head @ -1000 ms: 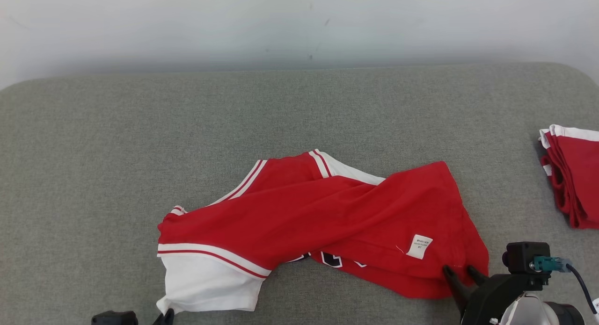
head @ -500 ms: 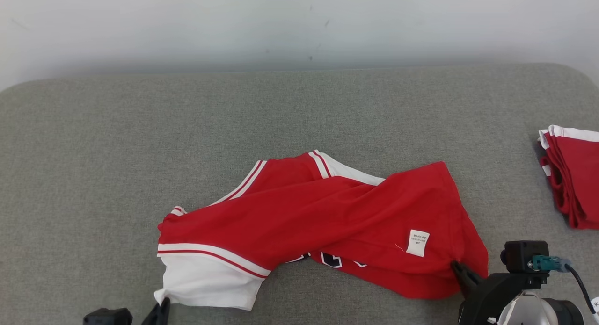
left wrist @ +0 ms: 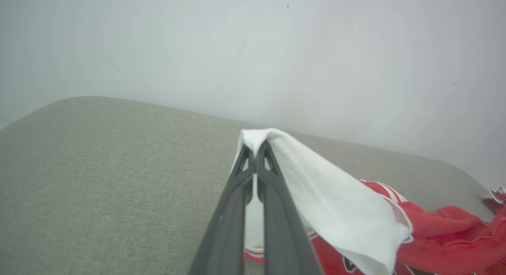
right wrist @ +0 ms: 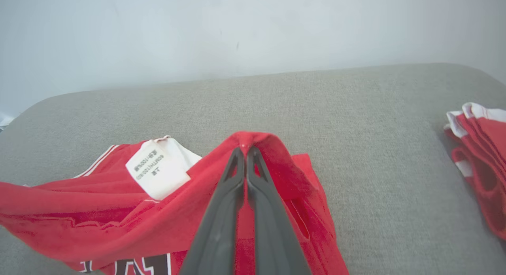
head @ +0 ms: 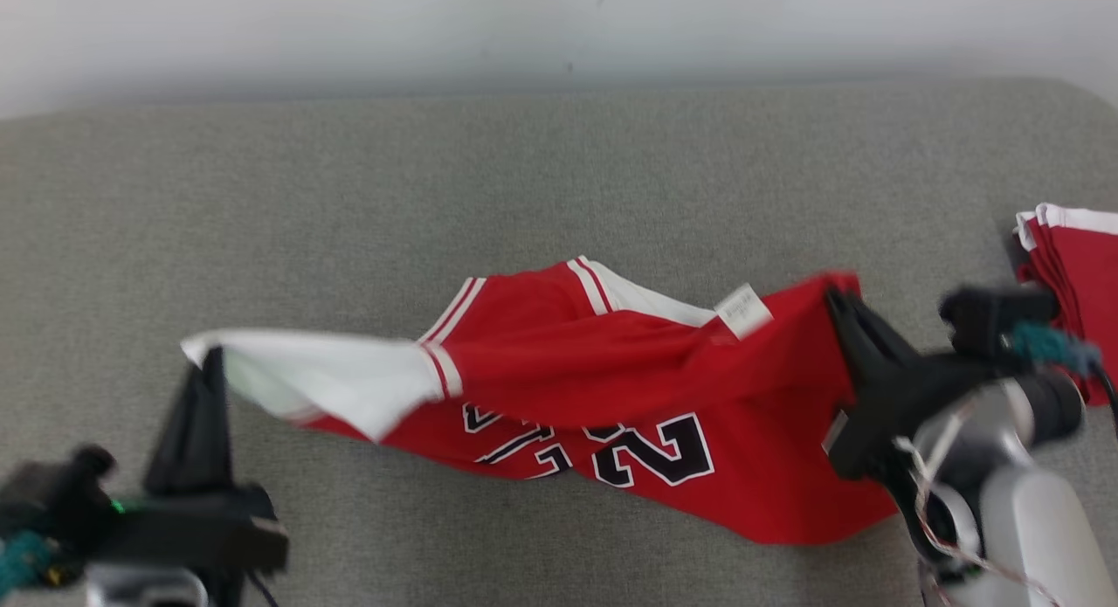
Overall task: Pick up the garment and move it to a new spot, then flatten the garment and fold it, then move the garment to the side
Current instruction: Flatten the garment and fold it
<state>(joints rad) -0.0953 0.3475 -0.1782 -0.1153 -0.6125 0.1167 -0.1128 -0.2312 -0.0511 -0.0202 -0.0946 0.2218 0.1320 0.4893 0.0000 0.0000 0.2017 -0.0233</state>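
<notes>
The red jersey (head: 611, 371) hung stretched between the two tools above the middle of the grey padded worktop (head: 524, 179). Its lower part, with black numbers (head: 646, 450) edged in white, sagged down to the worktop.

The left tool (head: 212, 354) was closed on the white end of the jersey. In the left wrist view its two dark fingers met at the tips (left wrist: 257, 146), with the white cloth (left wrist: 328, 200) draped over them and falling to the right of that view, where it joined the red cloth.

The right tool (head: 834, 297) was closed on the red end. In the right wrist view its fingertips (right wrist: 246, 150) pinched a peak of red cloth (right wrist: 79, 211), which sloped away on both sides. A white label (head: 742, 310) with small print stood up from the top edge of the jersey, just beside the right tool; the right wrist view showed it (right wrist: 158, 172) to the left of the fingers.

A pile of red and white clothes (head: 1074, 275) lay at the right edge of the worktop, apart from the jersey and close behind the right arm; the right wrist view had it (right wrist: 482, 156) at the far right. A pale wall (head: 524, 31) rose behind the worktop. The head view was blurred, so fine detail of the arms could not be made out.
</notes>
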